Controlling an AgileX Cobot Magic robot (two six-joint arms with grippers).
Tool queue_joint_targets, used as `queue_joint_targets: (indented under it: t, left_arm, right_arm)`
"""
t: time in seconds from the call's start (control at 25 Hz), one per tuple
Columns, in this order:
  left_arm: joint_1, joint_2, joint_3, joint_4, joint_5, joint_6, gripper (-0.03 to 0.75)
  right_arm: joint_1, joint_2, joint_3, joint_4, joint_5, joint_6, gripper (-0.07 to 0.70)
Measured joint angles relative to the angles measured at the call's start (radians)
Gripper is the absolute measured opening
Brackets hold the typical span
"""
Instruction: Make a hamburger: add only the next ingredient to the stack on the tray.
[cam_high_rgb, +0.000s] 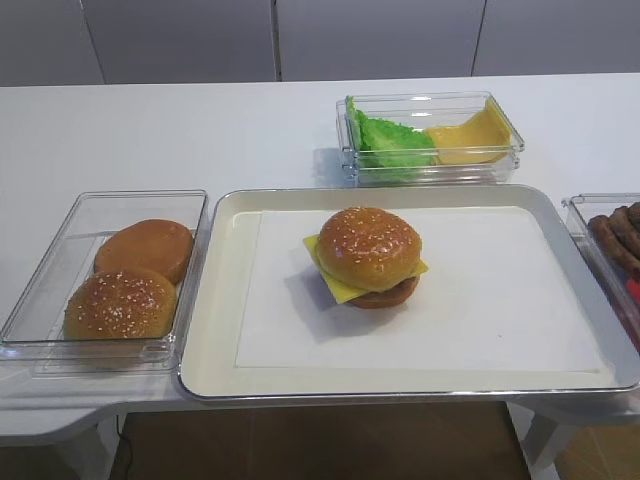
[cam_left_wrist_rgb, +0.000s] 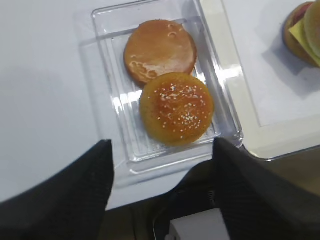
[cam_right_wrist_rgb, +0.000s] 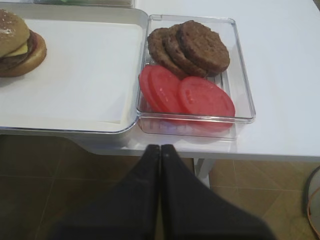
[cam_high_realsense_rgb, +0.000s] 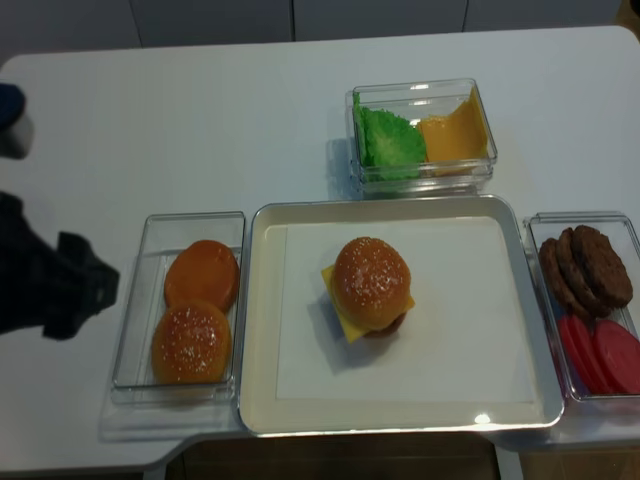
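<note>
While the white tabletop (cam_high_rgb: 200, 130) is being lit evenly before pale wall panels, the tray (cam_high_rgb: 225, 330) is being occupied by the stack (cam_high_rgb: 372, 290), on which the seeded bun top (cam_high_rgb: 368, 247) is already sitting. The left gripper (cam_left_wrist_rgb: 162, 150) is being held with jaws wide apart and empty, just short of a clear tub (cam_left_wrist_rgb: 107, 60) holding another seeded bun (cam_left_wrist_rgb: 176, 108) and, beyond it, a smooth bun (cam_left_wrist_rgb: 160, 51). The right gripper (cam_right_wrist_rgb: 160, 149) is being kept closed on nothing, off the tabletop edge, with the patty and tomato tub (cam_right_wrist_rgb: 245, 85) just ahead. The stack is being cropped in both wrist views.
</note>
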Motion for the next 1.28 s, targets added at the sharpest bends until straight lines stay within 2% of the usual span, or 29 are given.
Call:
queue_joint_targets:
  t: [0.16,0.48,0.64,1.16,1.28]
  left_arm:
    - [0.0,-0.078,0.01,0.052,0.068,-0.013,0.456]
    - [0.0,-0.326,0.183,0.071,0.109,-0.082,0.456]
    - [0.0,-0.463,0.234,0.072,0.116,-0.09,0.456]
    - [0.0,-0.762,0.245,0.101,0.127,-0.09,0.454]
    - [0.0,-0.815,0.274,0.114,0.127,-0.09,0.454]
  right_arm:
    - [0.0,0.0,0.0,0.0,0.0,0.0,-0.003]
    - [0.0,0.0,0.0,0.0,0.0,0.0,-0.003]
    - [0.0,0.0,0.0,0.0,0.0,0.0,-0.003]
    - [0.0,0.0,0.0,0.0,0.0,0.0,-0.004]
    - [0.0,0.0,0.0,0.0,0.0,-0.002,-0.004]
